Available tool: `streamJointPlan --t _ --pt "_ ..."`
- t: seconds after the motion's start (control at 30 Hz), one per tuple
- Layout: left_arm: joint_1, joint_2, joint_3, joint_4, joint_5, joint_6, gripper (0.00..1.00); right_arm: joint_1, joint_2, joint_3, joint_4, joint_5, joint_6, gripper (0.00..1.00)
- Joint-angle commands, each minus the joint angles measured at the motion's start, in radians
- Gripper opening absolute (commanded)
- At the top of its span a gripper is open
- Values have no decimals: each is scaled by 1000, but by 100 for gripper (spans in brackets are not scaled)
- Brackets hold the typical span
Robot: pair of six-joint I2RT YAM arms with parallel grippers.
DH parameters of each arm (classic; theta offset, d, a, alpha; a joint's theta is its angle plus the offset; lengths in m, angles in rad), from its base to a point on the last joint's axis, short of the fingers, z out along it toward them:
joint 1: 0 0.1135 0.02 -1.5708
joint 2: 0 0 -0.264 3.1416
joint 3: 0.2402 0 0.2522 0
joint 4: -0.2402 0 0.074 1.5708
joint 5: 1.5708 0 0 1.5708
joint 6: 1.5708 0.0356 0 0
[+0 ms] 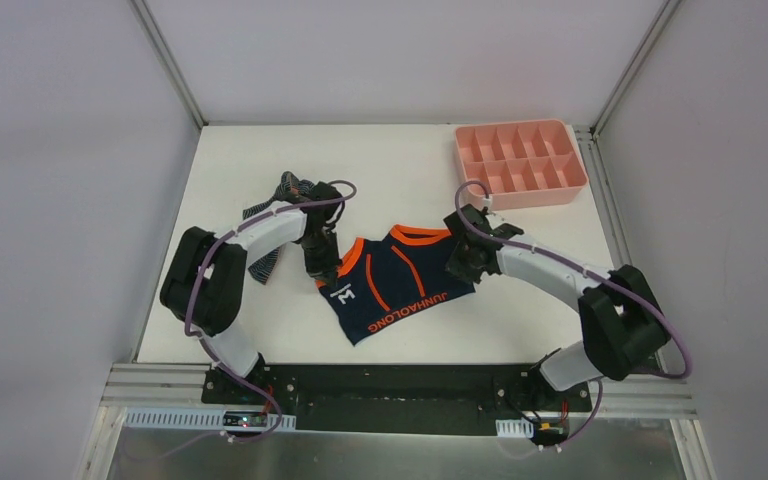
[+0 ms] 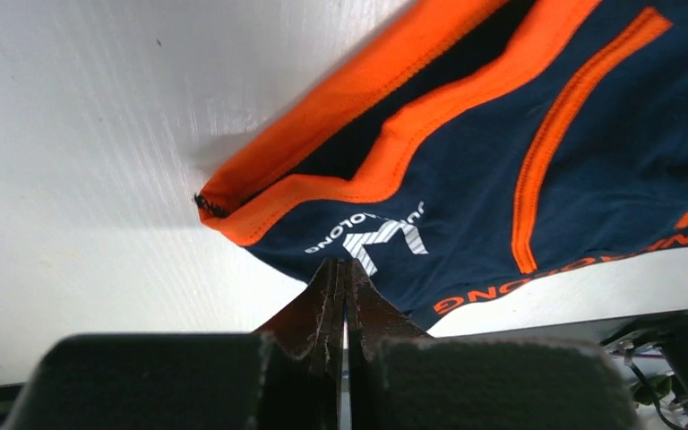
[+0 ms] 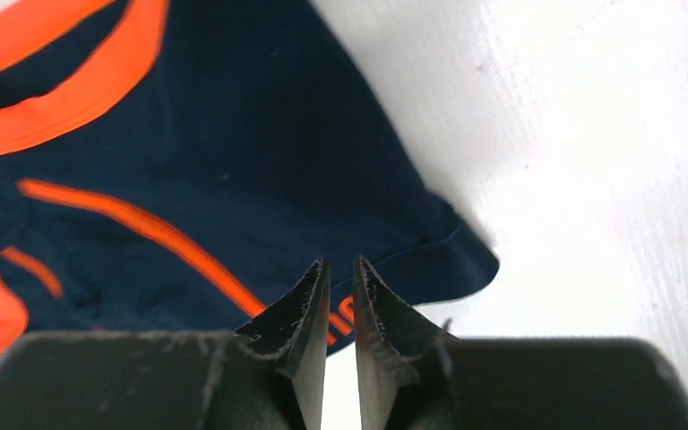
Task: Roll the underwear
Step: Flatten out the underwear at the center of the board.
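The navy underwear point(image 1: 400, 285) with orange trim and white lettering lies spread flat mid-table. My left gripper point(image 1: 322, 272) sits at its left edge, by the white logo. In the left wrist view this gripper point(image 2: 345, 264) is shut, tips over the navy cloth point(image 2: 466, 170); I cannot tell whether cloth is pinched. My right gripper point(image 1: 457, 268) hovers at the right corner. In the right wrist view it point(image 3: 340, 262) stands slightly open above the hem of the underwear point(image 3: 233, 161), with white table showing in the gap. The striped underwear point(image 1: 265, 262) lies crumpled behind my left arm.
A pink compartment tray point(image 1: 523, 196) stands at the back right corner of the white table. Grey walls enclose the table on three sides. The metal rail with both arm bases runs along the near edge.
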Motion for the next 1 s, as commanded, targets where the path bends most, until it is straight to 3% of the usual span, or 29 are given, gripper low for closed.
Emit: streamJointPlan --t 0.0,0.3,0.53,0.63,0.77,0.97 --pt "4 23 -51 36 16 1 0 -47 87 8 31 2 -42 18" --pt "-68 33 -111 53 120 -47 0 -130 252 89 53 -10 -219 16" --pt "-179 28 -13 63 215 -132 1 -182 338 282 67 -55 -386 18" --pt "-178 -29 45 36 215 -131 6 -162 301 344 39 -89 -415 21" --pt "-169 -102 83 -19 161 -121 10 -94 184 296 25 -77 -403 25" --pt "-77 -229 -64 -46 120 -217 17 151 -53 94 70 -31 -386 30"
